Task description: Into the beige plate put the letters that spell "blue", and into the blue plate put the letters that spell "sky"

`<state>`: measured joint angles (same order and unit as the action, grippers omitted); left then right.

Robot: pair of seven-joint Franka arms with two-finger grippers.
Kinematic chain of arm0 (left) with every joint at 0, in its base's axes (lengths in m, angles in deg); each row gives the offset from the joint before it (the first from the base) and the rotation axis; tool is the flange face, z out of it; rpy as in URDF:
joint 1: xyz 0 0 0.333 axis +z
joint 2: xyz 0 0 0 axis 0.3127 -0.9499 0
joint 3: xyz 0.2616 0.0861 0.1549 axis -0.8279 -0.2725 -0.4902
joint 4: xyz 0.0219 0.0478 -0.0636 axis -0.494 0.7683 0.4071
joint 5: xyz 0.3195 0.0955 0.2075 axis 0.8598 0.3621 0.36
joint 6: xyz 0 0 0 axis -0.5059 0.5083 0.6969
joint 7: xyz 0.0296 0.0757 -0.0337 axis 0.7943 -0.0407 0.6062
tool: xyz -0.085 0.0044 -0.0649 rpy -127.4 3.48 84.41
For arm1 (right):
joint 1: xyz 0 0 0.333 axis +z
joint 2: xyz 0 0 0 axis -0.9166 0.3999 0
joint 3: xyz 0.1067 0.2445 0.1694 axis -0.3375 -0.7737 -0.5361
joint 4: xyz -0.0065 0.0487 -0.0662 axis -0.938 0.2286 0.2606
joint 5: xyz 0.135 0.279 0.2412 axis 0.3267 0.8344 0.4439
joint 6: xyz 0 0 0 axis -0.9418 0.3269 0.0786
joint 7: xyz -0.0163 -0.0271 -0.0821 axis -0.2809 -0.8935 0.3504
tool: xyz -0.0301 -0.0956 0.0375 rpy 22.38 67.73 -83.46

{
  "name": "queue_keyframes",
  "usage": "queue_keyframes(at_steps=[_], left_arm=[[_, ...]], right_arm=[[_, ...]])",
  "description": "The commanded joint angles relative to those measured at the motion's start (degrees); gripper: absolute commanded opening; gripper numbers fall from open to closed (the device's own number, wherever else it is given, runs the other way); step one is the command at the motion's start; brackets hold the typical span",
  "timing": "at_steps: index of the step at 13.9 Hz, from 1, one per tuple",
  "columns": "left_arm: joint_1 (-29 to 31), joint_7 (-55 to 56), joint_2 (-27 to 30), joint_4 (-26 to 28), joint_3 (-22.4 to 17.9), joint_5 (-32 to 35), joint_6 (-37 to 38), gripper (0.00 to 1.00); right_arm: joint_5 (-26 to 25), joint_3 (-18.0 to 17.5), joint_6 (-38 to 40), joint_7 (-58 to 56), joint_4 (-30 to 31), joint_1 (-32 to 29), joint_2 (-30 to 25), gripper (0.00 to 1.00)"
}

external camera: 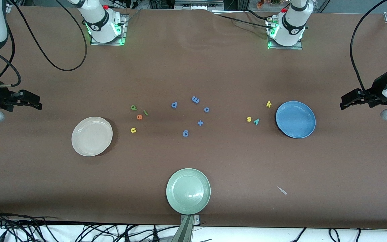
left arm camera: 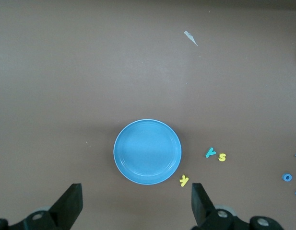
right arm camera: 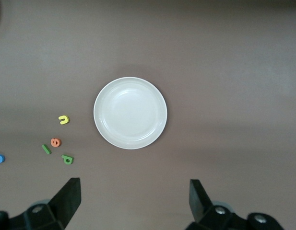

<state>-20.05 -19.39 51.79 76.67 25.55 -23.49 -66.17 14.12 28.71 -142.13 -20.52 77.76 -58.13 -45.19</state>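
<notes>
**Both claws wide, letters loose**

Left claw [external camera: 343, 102] spread at the tabletop's [external camera: 213, 67] 3 o'clock edge, right claw [external camera: 39, 103] spread at 9. Blue plate [external camera: 295, 119] empty; k [external camera: 269, 104], s [external camera: 249, 119], y [external camera: 256, 121] beside it. Beige plate [external camera: 92, 136] empty; b [external camera: 133, 107], l [external camera: 145, 113], e [external camera: 139, 116], u [external camera: 133, 130] near.

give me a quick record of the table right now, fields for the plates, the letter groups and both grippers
beige plate: empty, right arm's end
blue plate: empty, left arm's end
pale green plate: empty, nearest the front camera
green b, green l, orange e, yellow u: beside beige plate
yellow s, yellow k, teal y: beside blue plate
left gripper: open
right gripper: open
</notes>
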Motion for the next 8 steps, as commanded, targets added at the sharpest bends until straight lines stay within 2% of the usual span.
queue_keyframes(at_steps=[1, 8], left_arm=[[-0.2, 0.5, 0.4, -0.5, 0.0, -0.2, 0.9, 1.00], [-0.2, 0.8, 0.3, -0.1, 0.0, -0.2, 1.0, 1.00]], right_arm=[[1.2, -0.3, 0.0, 0.2, -0.2, -0.3, -0.3, 1.00], [1.1, -0.4, -0.1, 0.2, -0.2, -0.3, -0.3, 1.00]])
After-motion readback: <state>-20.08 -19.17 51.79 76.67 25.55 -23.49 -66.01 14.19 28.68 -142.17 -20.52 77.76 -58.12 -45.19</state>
